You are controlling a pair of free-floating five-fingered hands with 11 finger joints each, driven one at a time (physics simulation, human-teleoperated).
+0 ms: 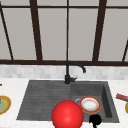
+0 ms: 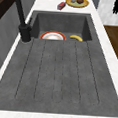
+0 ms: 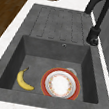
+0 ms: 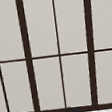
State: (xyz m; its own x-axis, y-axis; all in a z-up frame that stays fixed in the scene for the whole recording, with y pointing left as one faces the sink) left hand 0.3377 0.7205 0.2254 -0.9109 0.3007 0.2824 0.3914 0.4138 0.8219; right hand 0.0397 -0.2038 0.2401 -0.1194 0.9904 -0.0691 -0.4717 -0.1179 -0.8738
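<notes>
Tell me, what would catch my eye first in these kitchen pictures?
A big red ball sits low in the front view, before the dark grey sink. In the basin lie a red-rimmed plate and, left of it in the right side view, a yellow banana. A black hand shows by the sink's front edge, just right of the ball, and a black tap rises behind.

A home kitchen: a dark grey stone sink [image 1: 45,100] with a black curved tap [image 1: 71,71] set in a white marble counter [image 1: 12,86] beneath a dark-framed window [image 4: 59,54].
</notes>
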